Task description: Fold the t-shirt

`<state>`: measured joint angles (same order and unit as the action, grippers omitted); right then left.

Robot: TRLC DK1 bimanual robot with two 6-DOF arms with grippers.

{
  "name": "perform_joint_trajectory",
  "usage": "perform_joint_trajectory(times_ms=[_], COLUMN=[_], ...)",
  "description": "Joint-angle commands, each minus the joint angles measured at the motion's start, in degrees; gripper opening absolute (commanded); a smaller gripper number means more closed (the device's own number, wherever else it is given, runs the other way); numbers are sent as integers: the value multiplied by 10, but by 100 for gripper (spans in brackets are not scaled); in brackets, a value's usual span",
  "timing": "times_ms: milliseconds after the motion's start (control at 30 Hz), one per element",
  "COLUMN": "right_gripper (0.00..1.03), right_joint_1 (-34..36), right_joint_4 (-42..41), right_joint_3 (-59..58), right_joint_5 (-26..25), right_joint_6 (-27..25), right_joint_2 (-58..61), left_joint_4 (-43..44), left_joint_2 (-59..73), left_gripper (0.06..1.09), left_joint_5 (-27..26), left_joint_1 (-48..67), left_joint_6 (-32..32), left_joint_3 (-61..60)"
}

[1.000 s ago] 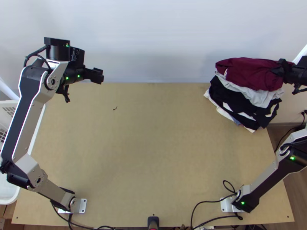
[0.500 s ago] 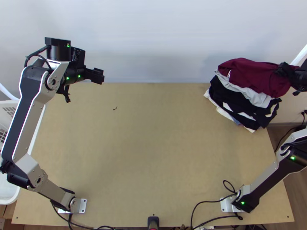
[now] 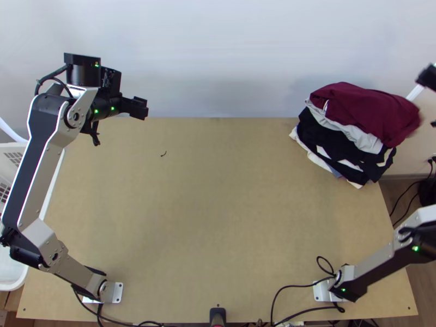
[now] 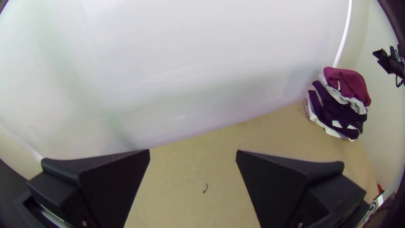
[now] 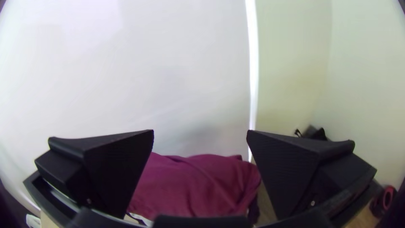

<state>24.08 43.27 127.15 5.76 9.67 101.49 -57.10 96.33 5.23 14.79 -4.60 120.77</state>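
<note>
In the top view, a dark red t-shirt (image 3: 365, 111) lies folded and somewhat rumpled on top of a clothes stack at the table's far right corner. My right gripper (image 3: 428, 77) is at the right edge, apart from the shirt. The right wrist view has the right gripper (image 5: 200, 135) open, with the dark red shirt (image 5: 198, 183) beyond its fingers. High at the far left, my left gripper (image 3: 143, 108) stands away from the clothes. In the left wrist view the left gripper (image 4: 193, 152) is open and nothing is between its fingers.
Under the red shirt are white and black folded clothes (image 3: 338, 144). A small dark thread (image 3: 163, 154) lies on the wooden table (image 3: 218, 207). A white basket (image 3: 16, 272) stands beyond the table's left edge. Black cables (image 3: 294, 286) run along the near edge.
The right gripper has come off the red shirt, opened, and moved away to the right. The shirt's right end has shifted slightly right. The left arm has stayed still.
</note>
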Motion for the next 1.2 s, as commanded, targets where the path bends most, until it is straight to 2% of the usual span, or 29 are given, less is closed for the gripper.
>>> perform_joint_trajectory(times_ms=[0, 167, 267, 333, 400, 533, 700, 800, 933, 1167], right_gripper=[99, 99, 99, 99, 99, 99, 99, 99, 99, 99], right_joint_1=[-51, -97, -103, -102, -101, -105, -114, -122, -126, -164], right_joint_4=[-65, -155, -203, -271, -342, -461, -610, -623, -617, -618], right_joint_3=[-54, -118, -135, -167, -214, -341, -499, -540, -540, -447], right_joint_5=[-7, -54, -109, -151, -171, -184, -184, -190, -212, -240], right_joint_6=[-28, -55, -58, -66, -81, -138, -186, -196, -211, -207], right_joint_2=[-22, -3, 36, 54, 65, 62, 45, 51, 40, 0], left_joint_4=[3, 2, 1, 1, -1, -1, -2, -2, -2, -2], left_joint_2=[-7, -10, -12, -13, -14, -14, -13, -12, -11, -12], left_gripper=[105, 105, 105, 105, 105, 105, 105, 105, 105, 105], left_joint_5=[5, 7, 7, 9, 11, 14, 14, 15, 18, 19], left_joint_1=[3, 3, 3, 3, 3, 6, 6, 10, 15, 15], left_joint_6=[-8, -10, -12, -13, -13, -13, -10, -8, -8, -6], left_joint_3=[17, 17, 17, 17, 17, 17, 15, 11, 11, 8])
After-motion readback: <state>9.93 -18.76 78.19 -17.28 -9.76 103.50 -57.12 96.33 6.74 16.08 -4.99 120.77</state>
